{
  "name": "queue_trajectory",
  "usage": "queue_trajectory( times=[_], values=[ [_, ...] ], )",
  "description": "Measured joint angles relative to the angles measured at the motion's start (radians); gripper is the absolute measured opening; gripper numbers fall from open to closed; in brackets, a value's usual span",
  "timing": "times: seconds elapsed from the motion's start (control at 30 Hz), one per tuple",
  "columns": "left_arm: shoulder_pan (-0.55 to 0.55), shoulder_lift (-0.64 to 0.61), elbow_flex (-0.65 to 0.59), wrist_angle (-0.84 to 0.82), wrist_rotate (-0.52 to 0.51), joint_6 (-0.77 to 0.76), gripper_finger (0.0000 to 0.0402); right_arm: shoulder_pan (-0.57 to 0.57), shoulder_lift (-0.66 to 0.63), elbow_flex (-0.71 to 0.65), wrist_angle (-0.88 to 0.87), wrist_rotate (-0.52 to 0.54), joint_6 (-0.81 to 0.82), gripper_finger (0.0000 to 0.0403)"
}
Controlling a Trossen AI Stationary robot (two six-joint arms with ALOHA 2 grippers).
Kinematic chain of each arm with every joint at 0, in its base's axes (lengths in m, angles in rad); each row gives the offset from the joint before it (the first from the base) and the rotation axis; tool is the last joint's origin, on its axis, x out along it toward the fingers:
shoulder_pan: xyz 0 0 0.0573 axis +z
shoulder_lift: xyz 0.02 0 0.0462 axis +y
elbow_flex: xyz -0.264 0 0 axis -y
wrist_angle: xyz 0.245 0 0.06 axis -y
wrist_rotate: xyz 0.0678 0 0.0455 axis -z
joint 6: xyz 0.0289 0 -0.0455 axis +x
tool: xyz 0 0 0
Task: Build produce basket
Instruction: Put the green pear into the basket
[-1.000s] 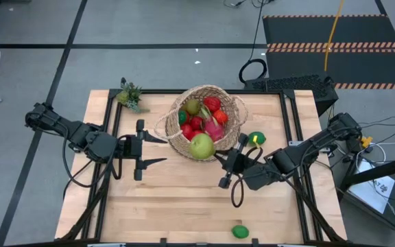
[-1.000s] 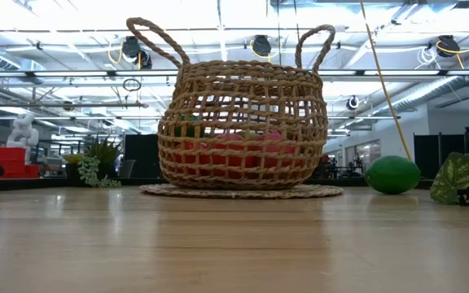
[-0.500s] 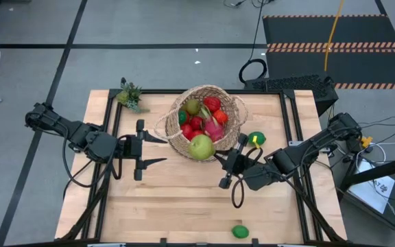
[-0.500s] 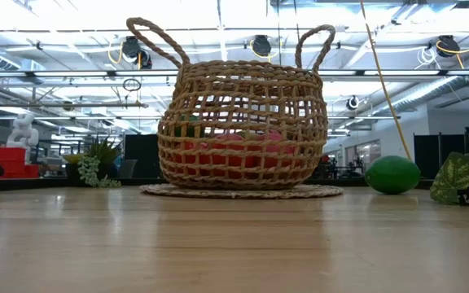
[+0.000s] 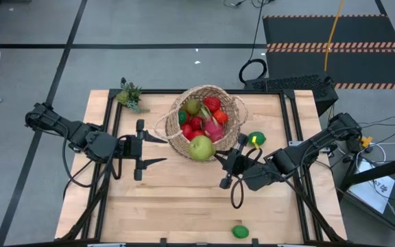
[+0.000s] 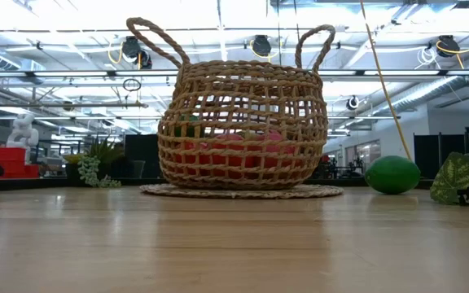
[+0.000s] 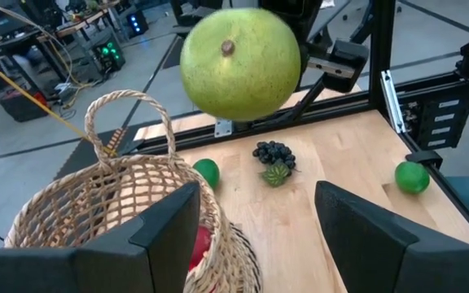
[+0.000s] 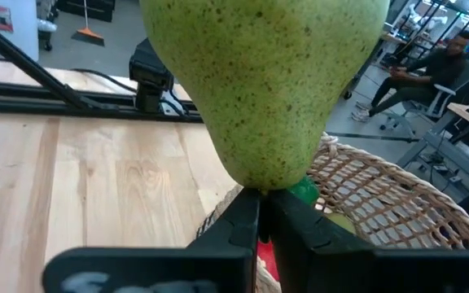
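The produce in hand is a large green pear (image 5: 201, 146), pinched at its narrow end by the closed right gripper (image 5: 218, 158) just over the near rim of the basket (image 5: 219, 92). Nothing has moved in the last second, so the release seems still pending. The left gripper (image 5: 163, 150) waits beside the basket, fingers parted and empty. Inside lie red fruits, a pink one and a green one. Two limes (image 5: 256, 139) and grapes (image 7: 273, 153) remain on the table (image 5: 170, 206).

upright wicker basket (image 5: 208, 120) holding red and green produce (image 5: 201, 123)
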Motion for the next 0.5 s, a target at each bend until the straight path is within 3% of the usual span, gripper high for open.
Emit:
queue_trajectory(
  times=[0.5],
  values=[
    [0.0,0.0,0.0,0.003,0.0,-0.01,0.0243,0.015,0.0,0.0,-0.005,-0.039,0.057,0.0013]
  ],
)
